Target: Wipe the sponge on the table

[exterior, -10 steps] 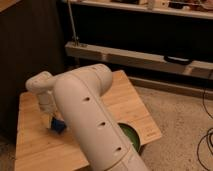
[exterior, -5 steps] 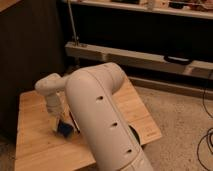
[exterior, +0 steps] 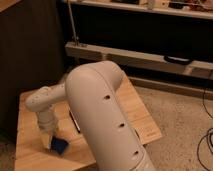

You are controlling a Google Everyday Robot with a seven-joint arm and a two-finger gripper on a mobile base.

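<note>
The dark blue sponge [exterior: 60, 145] lies on the light wooden table [exterior: 30, 157], near its front left corner. My gripper [exterior: 50, 138] points straight down onto the sponge's left end and is shut on it, holding it against the planks. My thick white arm [exterior: 100, 115] rises from the bottom of the view, bends left over the table, and hides the middle of the tabletop.
A long grey shelf unit [exterior: 140, 56] runs along the back wall. A dark cabinet [exterior: 30, 50] stands behind the table's left side. Black cables [exterior: 204, 145] lie on the speckled floor to the right. A thin dark item [exterior: 75, 122] shows beside the arm.
The gripper and the sponge have slid together toward the table's front left. The arm has swung and now hides the green bowl that showed earlier.
</note>
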